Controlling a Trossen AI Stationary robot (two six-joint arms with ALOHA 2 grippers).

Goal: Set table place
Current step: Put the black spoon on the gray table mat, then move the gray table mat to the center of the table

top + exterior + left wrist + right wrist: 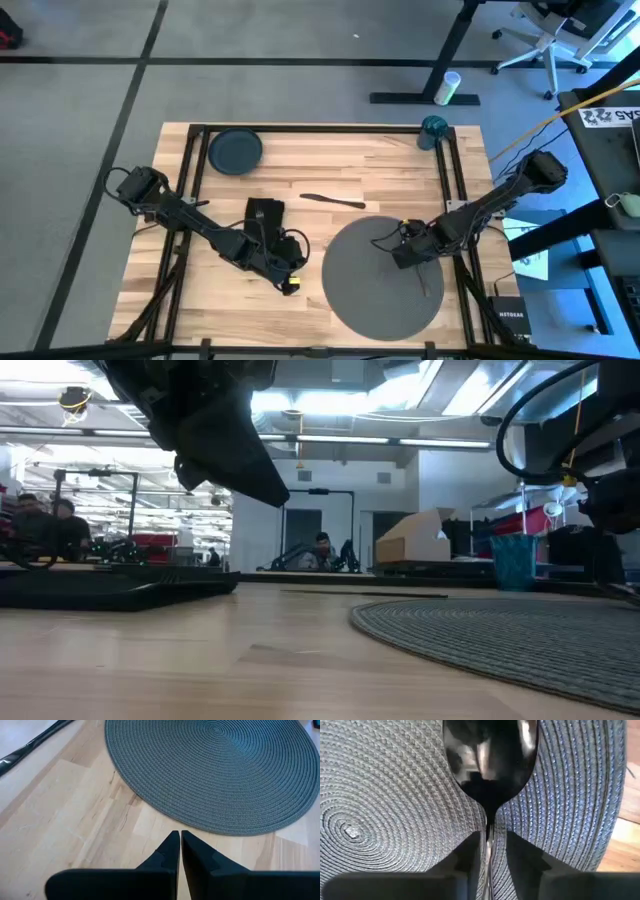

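Observation:
The round grey placemat (pixel 385 285) lies on the wooden table (pixel 330 160) at the near right. My right gripper (pixel 490 832) hovers over the mat's middle (pixel 405 252), open around a shiny dark spoon (pixel 490 760). My left gripper (pixel 180 834) is shut and empty, over bare wood just left of the mat (pixel 290 282). The dark plate (pixel 235 150) sits at the far left. The teal cup (pixel 433 130) stands at the far right corner. A knife (pixel 332 200) and a black napkin (pixel 265 212) lie mid-table. My right gripper has the spoon's neck (pixel 490 817), just behind the bowl, between its two parted fingers, not pinched. The bowl sticks out ahead of the fingertips, over the placemat's weave. The fingers lie along the spoon. Whether the bowl touches the mat, I cannot tell.
Black rails (pixel 185 170) edge the table on its left, far and right sides. In the low view the cup (pixel 515 560) stands behind the mat (pixel 500 640), and the knife (pixel 360 593) lies flat beyond bare wood. People sit in the room behind.

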